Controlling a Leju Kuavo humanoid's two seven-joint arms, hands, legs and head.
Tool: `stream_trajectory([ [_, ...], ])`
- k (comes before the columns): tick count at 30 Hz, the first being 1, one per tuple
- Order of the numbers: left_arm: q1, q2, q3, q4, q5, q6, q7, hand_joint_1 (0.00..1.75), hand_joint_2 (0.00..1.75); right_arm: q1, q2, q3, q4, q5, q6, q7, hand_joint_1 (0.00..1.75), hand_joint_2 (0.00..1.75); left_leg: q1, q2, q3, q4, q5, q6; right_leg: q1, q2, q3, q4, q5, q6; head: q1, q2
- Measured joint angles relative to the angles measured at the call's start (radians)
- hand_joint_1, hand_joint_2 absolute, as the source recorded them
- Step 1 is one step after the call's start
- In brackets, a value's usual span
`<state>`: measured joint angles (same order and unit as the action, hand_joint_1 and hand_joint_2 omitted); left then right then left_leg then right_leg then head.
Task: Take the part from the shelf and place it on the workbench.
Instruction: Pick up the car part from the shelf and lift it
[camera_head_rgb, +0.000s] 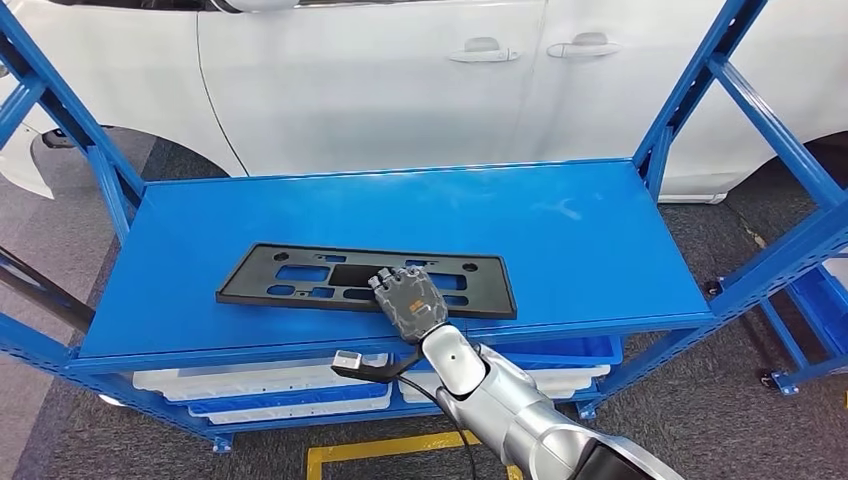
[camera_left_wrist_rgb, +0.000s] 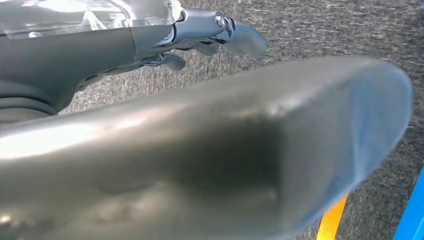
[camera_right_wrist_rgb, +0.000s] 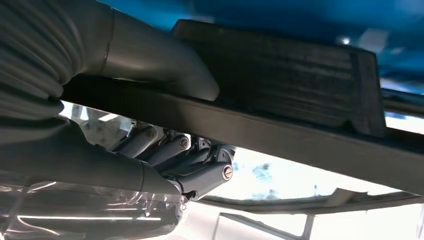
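Note:
The part (camera_head_rgb: 300, 275) is a flat black rectangular frame with cut-outs, lying on the blue shelf board (camera_head_rgb: 400, 205) near its front edge. My right hand (camera_head_rgb: 408, 300) is on the part's front edge, right of its middle. In the right wrist view the thumb (camera_right_wrist_rgb: 165, 65) presses one face of the part (camera_right_wrist_rgb: 300, 85) and the fingers (camera_right_wrist_rgb: 200, 167) curl against the other, so the edge is gripped between them. My left hand (camera_left_wrist_rgb: 200, 140) hangs over grey carpet with nothing in it, its fingers (camera_left_wrist_rgb: 220, 32) apart from the thumb.
Blue uprights (camera_head_rgb: 690, 100) frame the shelf on both sides. A white car (camera_head_rgb: 400, 80) stands right behind it. White and blue bins (camera_head_rgb: 260, 385) sit on the level below. A yellow floor line (camera_head_rgb: 400, 448) runs in front.

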<state>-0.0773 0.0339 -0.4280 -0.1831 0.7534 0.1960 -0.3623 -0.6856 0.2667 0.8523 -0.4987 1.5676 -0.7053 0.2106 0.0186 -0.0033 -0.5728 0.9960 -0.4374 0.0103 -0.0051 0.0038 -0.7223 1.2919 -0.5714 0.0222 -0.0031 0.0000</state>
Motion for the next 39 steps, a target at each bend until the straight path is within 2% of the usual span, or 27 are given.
stream_trajectory([
  [1,0.001,0.0,0.0,0.0,0.0,-0.003,-0.003,0.0,0.0,0.002,0.0,0.0,0.0,0.0,0.0,-0.005,1.75,1.75,0.0,-0.001,0.001,0.0,0.0,0.0,-0.002,0.0,-0.005,0.008,0.009,0.0,0.0,0.0],
  [2,0.001,0.0,0.0,0.0,0.0,-0.005,-0.006,0.0,0.0,0.003,0.0,0.001,-0.002,0.0,0.0,-0.008,1.75,1.75,0.0,-0.001,0.002,0.001,-0.001,-0.001,-0.003,0.0,0.012,-0.028,0.036,-0.001,0.0,0.0],
  [4,0.001,0.0,0.0,0.0,-0.001,-0.009,-0.016,0.0,0.0,0.003,0.001,0.001,-0.005,0.0,0.0,-0.015,1.75,1.75,-0.001,-0.003,0.005,0.001,-0.003,-0.005,-0.003,-0.001,0.084,-0.174,0.103,-0.008,0.0,0.0],
  [6,0.001,-0.001,0.0,0.0,-0.005,-0.011,-0.039,0.0,0.87,0.003,0.004,0.0,-0.007,-0.004,0.0,-0.023,1.75,1.75,-0.004,-0.004,0.005,0.003,-0.005,-0.013,0.001,-0.001,0.13,-0.274,0.134,-0.016,0.0,0.0],
  [8,0.001,-0.001,0.0,0.0,-0.009,-0.011,-0.077,0.0,1.75,0.005,0.005,-0.006,-0.014,-0.012,0.0,-0.036,1.75,1.75,-0.005,-0.004,0.004,0.001,-0.005,-0.025,0.005,0.0,0.132,-0.289,0.136,-0.025,-0.001,0.0],
  [10,0.001,-0.001,0.0,0.0,-0.01,-0.008,-0.116,0.0,1.75,0.008,0.005,-0.021,-0.032,-0.023,0.0,-0.055,1.75,1.75,-0.001,-0.003,0.0,0.01,-0.014,-0.036,0.003,0.0,0.136,-0.298,0.141,-0.037,-0.001,0.0],
  [11,0.001,-0.001,0.0,0.0,-0.01,-0.004,-0.13,0.0,1.75,0.009,0.005,-0.033,-0.045,-0.029,0.0,-0.066,1.75,1.75,0.0,-0.003,-0.011,0.036,-0.031,-0.041,0.0,-0.001,0.139,-0.304,0.144,-0.043,-0.002,0.0],
  [12,0.001,0.0,0.0,0.0,-0.01,0.001,-0.139,0.0,1.75,0.012,0.005,-0.046,-0.062,-0.034,0.001,-0.079,1.75,1.75,0.001,-0.002,-0.032,0.083,-0.059,-0.044,-0.001,-0.001,0.142,-0.308,0.145,-0.047,-0.003,0.0],
  [14,0.001,0.0,0.0,0.0,-0.012,0.014,-0.146,0.0,1.75,0.025,0.002,-0.08,-0.106,-0.046,0.001,-0.109,1.75,1.75,0.002,-0.002,-0.096,0.22,-0.122,-0.049,0.002,-0.002,0.143,-0.308,0.145,-0.051,-0.004,0.0],
  [15,0.001,0.0,0.0,0.0,-0.013,0.021,-0.147,0.0,1.75,0.035,-0.001,-0.101,-0.135,-0.055,0.001,-0.127,1.75,1.75,0.002,-0.002,-0.123,0.275,-0.138,-0.051,0.003,-0.002,0.143,-0.307,0.144,-0.052,-0.004,0.0],
  [16,0.002,0.0,0.0,0.0,-0.015,0.026,-0.148,0.0,1.75,0.048,-0.005,-0.123,-0.169,-0.064,0.001,-0.147,1.75,1.75,0.002,-0.002,-0.135,0.295,-0.134,-0.051,0.004,-0.001,0.144,-0.306,0.143,-0.052,-0.004,0.0],
  [17,0.002,0.0,0.0,0.0,-0.016,0.03,-0.15,0.0,1.75,0.061,-0.009,-0.147,-0.207,-0.076,0.001,-0.169,1.75,1.75,0.002,-0.002,-0.126,0.272,-0.11,-0.051,0.004,-0.001,0.144,-0.304,0.141,-0.051,-0.004,0.0],
  [19,0.002,0.001,0.0,0.0,-0.013,0.029,-0.166,0.0,1.75,0.085,-0.015,-0.195,-0.293,-0.12,0.001,-0.225,1.75,1.75,0.002,-0.002,-0.067,0.14,-0.037,-0.046,0.004,0.001,0.145,-0.296,0.134,-0.046,-0.004,0.0],
  [21,0.002,0.002,0.004,0.0,-0.001,0.022,-0.203,0.0,1.75,0.109,-0.019,-0.246,-0.384,-0.217,0.001,-0.315,1.75,1.75,0.0,-0.002,-0.021,0.036,-0.004,-0.038,0.008,0.002,0.14,-0.287,0.129,-0.037,-0.004,0.0],
  [23,0.004,0.001,0.013,0.0,0.023,0.015,-0.247,0.0,1.75,0.137,-0.022,-0.299,-0.477,-0.413,0.014,-0.449,1.75,1.75,-0.004,-0.004,-0.016,0.018,-0.006,-0.028,0.011,0.001,0.133,-0.283,0.129,-0.028,-0.003,0.0],
  [25,0.006,0.0,0.032,-0.002,0.037,0.026,-0.281,0.0,1.75,0.164,-0.032,-0.334,-0.579,-0.726,0.062,-0.589,1.75,1.75,-0.001,-0.004,-0.018,0.017,-0.003,-0.016,0.01,0.001,0.129,-0.277,0.122,-0.017,-0.002,0.0],
  [26,0.013,0.0,0.047,-0.013,0.026,0.036,-0.297,0.0,1.75,0.177,-0.041,-0.345,-0.636,-0.904,0.105,-0.647,1.75,1.75,0.0,-0.004,-0.018,0.015,-0.002,-0.01,0.009,0.001,0.12,-0.256,0.107,-0.011,0.0,0.0],
  [27,0.022,0.001,0.068,-0.033,-0.001,0.041,-0.312,0.0,1.75,0.19,-0.052,-0.354,-0.694,-1.074,0.158,-0.693,1.75,1.75,0.002,-0.003,-0.017,0.013,-0.001,-0.005,0.007,0.001,0.101,-0.213,0.081,-0.005,0.0,0.0],
  [29,0.04,0.003,0.128,-0.071,-0.08,0.016,-0.331,0.0,1.75,0.223,-0.083,-0.376,-0.81,-1.382,0.304,-0.751,1.75,1.75,0.0,-0.002,-0.017,0.014,-0.002,0.002,0.004,0.001,0.037,-0.077,0.018,0.004,0.002,0.0],
  [30,0.045,0.004,0.161,-0.08,-0.12,-0.01,-0.335,0.0,1.75,0.243,-0.102,-0.388,-0.866,-1.516,0.388,-0.767,1.75,1.75,-0.001,-0.003,-0.017,0.015,-0.003,0.004,0.002,0.001,0.007,-0.017,-0.002,0.007,0.002,0.0],
  [31,0.047,0.004,0.19,-0.081,-0.154,-0.035,-0.336,0.0,1.75,0.264,-0.122,-0.4,-0.92,-1.634,0.469,-0.778,1.75,1.75,-0.002,-0.004,-0.016,0.016,-0.004,0.006,0.001,0.001,-0.009,0.014,-0.005,0.007,0.002,0.0],
  [32,0.051,0.003,0.216,-0.081,-0.182,-0.056,-0.336,0.0,1.75,0.283,-0.142,-0.412,-0.97,-1.731,0.546,-0.787,1.75,1.75,-0.002,-0.004,-0.015,0.017,-0.005,0.007,0.001,0.001,-0.007,0.003,0.013,0.006,0.002,0.0],
  [33,0.055,0.002,0.24,-0.081,-0.202,-0.072,-0.337,0.0,1.75,0.299,-0.16,-0.425,-1.017,-1.803,0.614,-0.796,1.75,1.75,-0.003,-0.005,-0.014,0.018,-0.007,0.007,0.001,0.001,0.015,-0.049,0.046,0.003,0.003,0.0],
  [35,0.058,-0.002,0.282,-0.081,-0.23,-0.091,-0.338,0.0,1.75,0.323,-0.191,-0.45,-1.105,-1.894,0.738,-0.809,1.75,1.75,-0.007,-0.005,-0.011,0.019,-0.01,0.004,0.005,0.0,0.083,-0.198,0.112,-0.008,0.002,0.0],
  [36,0.057,-0.005,0.302,-0.08,-0.24,-0.096,-0.338,0.0,1.75,0.333,-0.203,-0.461,-1.146,-1.924,0.793,-0.81,1.75,1.75,-0.009,-0.005,-0.011,0.019,-0.011,0.001,0.007,-0.001,0.107,-0.25,0.131,-0.013,0.002,0.0],
  [37,0.056,-0.006,0.318,-0.076,-0.247,-0.099,-0.338,0.0,1.75,0.341,-0.212,-0.471,-1.182,-1.946,0.841,-0.806,1.75,1.75,-0.011,-0.004,-0.011,0.019,-0.011,-0.003,0.009,-0.001,0.119,-0.275,0.138,-0.017,0.002,0.0],
  [39,0.052,-0.007,0.345,-0.065,-0.253,-0.099,-0.328,0.0,1.75,0.356,-0.221,-0.486,-1.242,-1.973,0.91,-0.786,1.75,1.75,-0.013,-0.003,-0.009,0.017,-0.009,-0.012,0.009,-0.001,0.119,-0.28,0.142,-0.023,0.002,0.0],
])
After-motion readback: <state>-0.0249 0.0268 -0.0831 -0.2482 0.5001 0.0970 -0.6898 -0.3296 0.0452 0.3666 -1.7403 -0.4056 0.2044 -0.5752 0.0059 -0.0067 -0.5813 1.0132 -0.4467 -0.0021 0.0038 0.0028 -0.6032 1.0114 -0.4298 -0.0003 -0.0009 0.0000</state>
